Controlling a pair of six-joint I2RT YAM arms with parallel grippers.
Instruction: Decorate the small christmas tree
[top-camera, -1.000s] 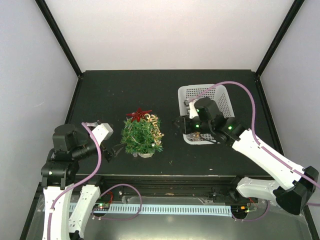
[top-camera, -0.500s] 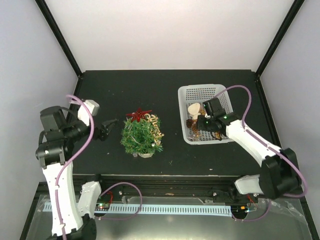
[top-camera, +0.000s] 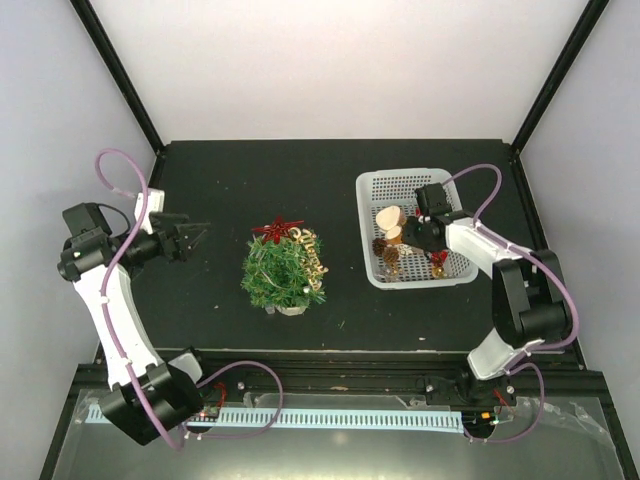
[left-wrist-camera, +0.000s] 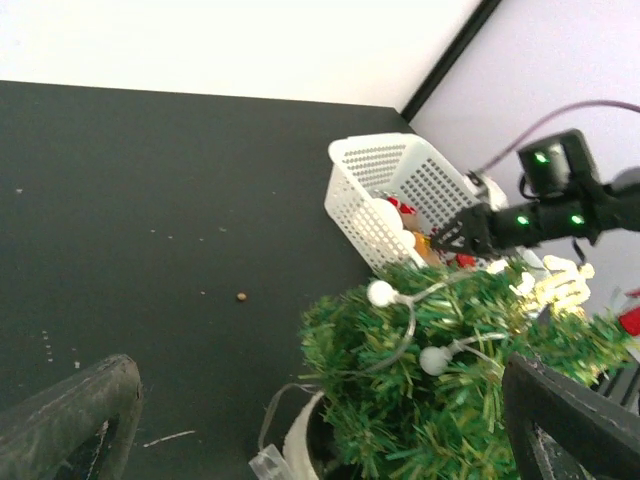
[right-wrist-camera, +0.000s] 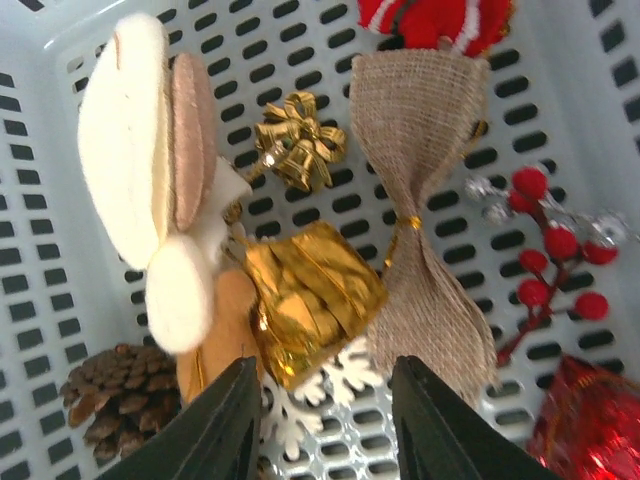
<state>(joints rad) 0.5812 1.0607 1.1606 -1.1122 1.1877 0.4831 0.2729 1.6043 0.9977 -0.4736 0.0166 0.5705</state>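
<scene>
The small christmas tree (top-camera: 283, 272) stands mid-table on a pale round base, carrying a red star (top-camera: 277, 228) and a gold glitter word (top-camera: 312, 252). The left wrist view shows the tree (left-wrist-camera: 440, 410) strung with white bulbs (left-wrist-camera: 380, 293). My left gripper (top-camera: 190, 238) hangs open and empty, left of the tree and apart from it. My right gripper (right-wrist-camera: 325, 400) is inside the white basket (top-camera: 452, 190), open, its fingers (right-wrist-camera: 225, 420) straddling a white snowflake (right-wrist-camera: 325, 385) just below a gold foil ornament (right-wrist-camera: 310, 295). Nothing is clamped.
The basket also holds a burlap bow (right-wrist-camera: 420, 220), red berries (right-wrist-camera: 550, 260), a pine cone (right-wrist-camera: 110, 400), a small gold bow (right-wrist-camera: 295, 150), a cream felt ornament (right-wrist-camera: 140, 170) and red pieces (right-wrist-camera: 590, 430). Black frame posts stand at the table's back corners.
My left arm has swung back and to the left, away from the tree. My right gripper has moved deeper into the basket and its jaws have narrowed somewhat.
</scene>
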